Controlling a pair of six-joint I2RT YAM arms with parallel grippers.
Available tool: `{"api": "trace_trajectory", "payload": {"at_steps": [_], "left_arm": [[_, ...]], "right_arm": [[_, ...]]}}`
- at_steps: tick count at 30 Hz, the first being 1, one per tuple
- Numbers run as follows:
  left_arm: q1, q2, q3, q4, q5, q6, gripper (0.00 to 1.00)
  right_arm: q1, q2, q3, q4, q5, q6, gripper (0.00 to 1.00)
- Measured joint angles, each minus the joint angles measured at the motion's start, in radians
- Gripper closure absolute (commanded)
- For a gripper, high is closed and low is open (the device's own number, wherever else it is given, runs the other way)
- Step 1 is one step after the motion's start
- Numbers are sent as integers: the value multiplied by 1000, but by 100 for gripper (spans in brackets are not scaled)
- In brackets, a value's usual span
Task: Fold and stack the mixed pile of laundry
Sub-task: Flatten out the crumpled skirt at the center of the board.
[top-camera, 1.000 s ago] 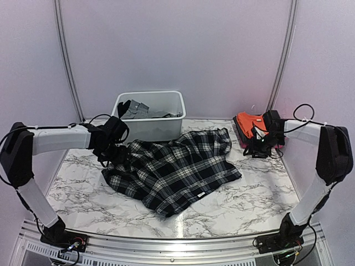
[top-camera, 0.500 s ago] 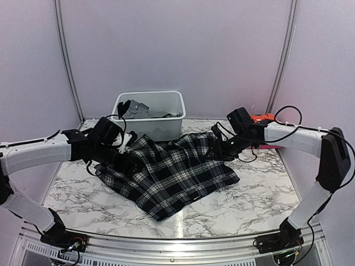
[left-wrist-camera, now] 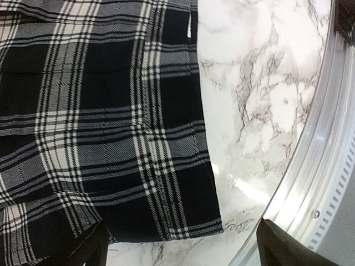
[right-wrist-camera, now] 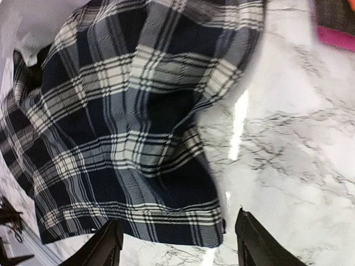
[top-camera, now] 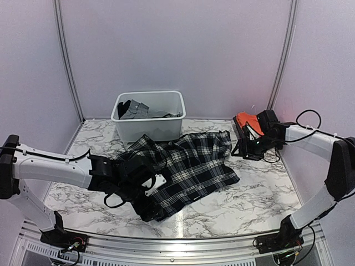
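— What do the arms look like?
— Left arm (top-camera: 50,166) and right arm (top-camera: 308,137): white tube links, black joints (top-camera: 343,166) and bases (top-camera: 58,235), thin black cables (top-camera: 305,113) looping alongside.
— The hands?
— Left hand (left-wrist-camera: 180,230) and right hand (right-wrist-camera: 177,221) are black, with dark, blunt fingers (left-wrist-camera: 277,249).

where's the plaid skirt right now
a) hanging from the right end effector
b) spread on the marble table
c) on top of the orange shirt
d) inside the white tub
b: the skirt lies spread on the table in front of the tub, with the orange shirt off to its right.
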Motion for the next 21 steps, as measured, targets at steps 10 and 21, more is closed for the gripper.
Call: {"api": "trace_trajectory", "payload": {"at_steps": [10, 21], "left_arm": [[-69, 22, -69, 56, -74, 125, 2], [-66, 101, -91, 95, -203, 165, 96]], "right_arm": [[-51, 157, -87, 11, -74, -28, 30], [-20, 258, -42, 11, -147, -65, 100]]}}
